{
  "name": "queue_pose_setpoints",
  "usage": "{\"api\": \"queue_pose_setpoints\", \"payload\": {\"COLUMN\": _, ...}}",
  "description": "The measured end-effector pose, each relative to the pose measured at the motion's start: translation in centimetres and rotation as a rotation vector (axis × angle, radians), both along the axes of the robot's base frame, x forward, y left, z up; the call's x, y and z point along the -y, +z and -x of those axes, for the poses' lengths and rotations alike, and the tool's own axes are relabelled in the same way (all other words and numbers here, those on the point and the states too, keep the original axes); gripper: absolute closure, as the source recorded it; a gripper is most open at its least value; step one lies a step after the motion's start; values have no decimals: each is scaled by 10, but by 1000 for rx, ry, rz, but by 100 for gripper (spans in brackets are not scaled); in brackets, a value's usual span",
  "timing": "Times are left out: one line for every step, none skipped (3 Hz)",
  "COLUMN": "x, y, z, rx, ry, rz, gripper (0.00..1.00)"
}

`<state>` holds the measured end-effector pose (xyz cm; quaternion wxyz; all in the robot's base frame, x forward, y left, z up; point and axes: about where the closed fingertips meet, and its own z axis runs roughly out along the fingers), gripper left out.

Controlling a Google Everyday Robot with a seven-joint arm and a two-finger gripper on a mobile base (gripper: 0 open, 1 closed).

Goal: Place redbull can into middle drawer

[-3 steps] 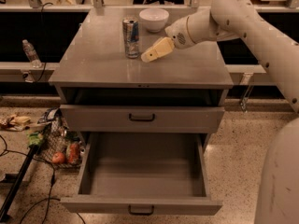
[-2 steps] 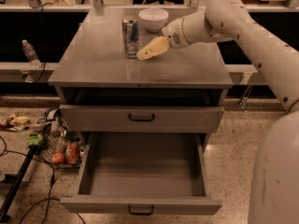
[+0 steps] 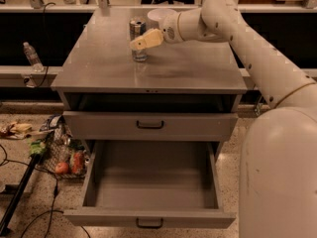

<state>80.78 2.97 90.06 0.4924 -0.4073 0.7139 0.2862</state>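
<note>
The redbull can [image 3: 137,32] is seen standing upright on the far part of the tabletop [image 3: 188,68], just left of the white bowl [image 3: 157,15], and it has not been shifted over the last second. What has changed is the claw [image 3: 141,41]: a second ago it was held to the right of the can and nearer the front edge, and it has since been carried left and farther back, so that its tan tip is now laid across the can's near side at mid-height. The approach is judged to be nearly complete, with lifting and lowering into the drawer not yet done.

The middle drawer [image 3: 148,217] is pulled fully open at the bottom of the cabinet, while the drawer front above it [image 3: 198,125] is shut.

Whether the claw is wide, narrow or already gripping cannot be told, since only one tan side is shown and the rest is masked. The can's middle is covered by the claw, and contact cannot be confirmed. The bowl is partly hidden by the wrist.
</note>
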Motion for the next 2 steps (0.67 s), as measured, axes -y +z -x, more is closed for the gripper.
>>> {"api": "queue_pose_setpoints", "payload": {"x": -38, "y": 15, "z": -5, "rx": 28, "ry": 74, "rz": -77, "gripper": 18}}
{"api": "queue_pose_setpoints", "payload": {"x": -56, "y": 19, "z": -1, "rx": 32, "ry": 129, "rz": -109, "gripper": 41}}
